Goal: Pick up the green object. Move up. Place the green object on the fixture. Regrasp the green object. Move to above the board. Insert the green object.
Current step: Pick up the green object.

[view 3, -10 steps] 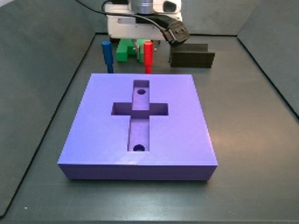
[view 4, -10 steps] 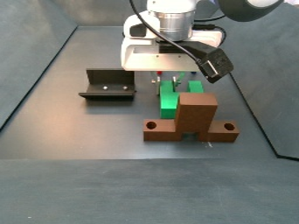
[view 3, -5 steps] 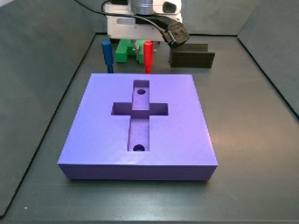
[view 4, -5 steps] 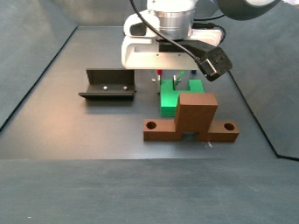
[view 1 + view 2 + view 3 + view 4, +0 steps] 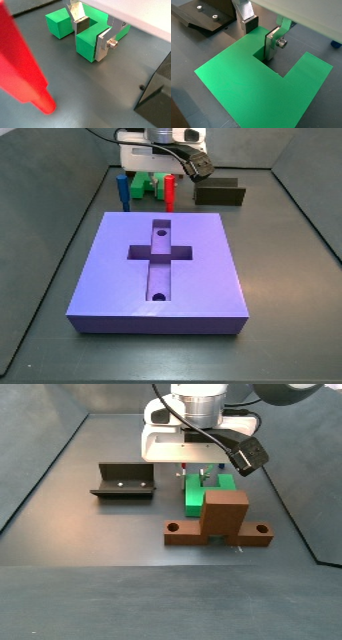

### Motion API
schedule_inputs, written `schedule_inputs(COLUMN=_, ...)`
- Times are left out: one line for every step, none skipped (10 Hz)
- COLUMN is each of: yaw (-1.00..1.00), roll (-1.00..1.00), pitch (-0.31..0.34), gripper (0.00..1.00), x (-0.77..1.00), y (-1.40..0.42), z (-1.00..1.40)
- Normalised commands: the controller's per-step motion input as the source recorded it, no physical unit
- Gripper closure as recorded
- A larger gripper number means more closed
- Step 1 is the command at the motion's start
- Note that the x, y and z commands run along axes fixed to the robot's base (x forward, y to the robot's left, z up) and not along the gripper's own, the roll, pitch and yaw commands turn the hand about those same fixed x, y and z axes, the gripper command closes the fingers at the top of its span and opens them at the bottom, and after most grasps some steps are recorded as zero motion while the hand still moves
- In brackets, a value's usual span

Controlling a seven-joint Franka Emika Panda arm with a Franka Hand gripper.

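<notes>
While lowered over the green object at upper centre of a side view, tool straddles one prong, plates closed on it; placed so for pickup, fixture waiting beside.

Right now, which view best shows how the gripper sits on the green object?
A wrist view: the gripper fingers straddle one prong of the green object, both prongs visible. The other wrist view shows it too close, only its top face. Side views show it partly hidden, and barely behind the pegs.
</notes>
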Motion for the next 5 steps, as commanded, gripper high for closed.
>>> schedule_inputs(yaw=0.0, roll=0.0, pitch=0.0, gripper=1.0, x=0.0, y=0.0, z=0.0)
schedule_inputs(yaw=0.0, roll=0.0, pitch=0.0, gripper=1.0, x=0.0, y=0.0, z=0.0)
schedule_inputs(yaw=0.0, roll=0.0, pitch=0.0, gripper=1.0, x=0.0, y=0.0, z=0.0)
schedule_inputs(yaw=0.0, roll=0.0, pitch=0.0, gripper=1.0, x=0.0, y=0.0, z=0.0)
schedule_inputs(yaw=0.0, roll=0.0, pitch=0.0, gripper=1.0, x=0.0, y=0.0, z=0.0)
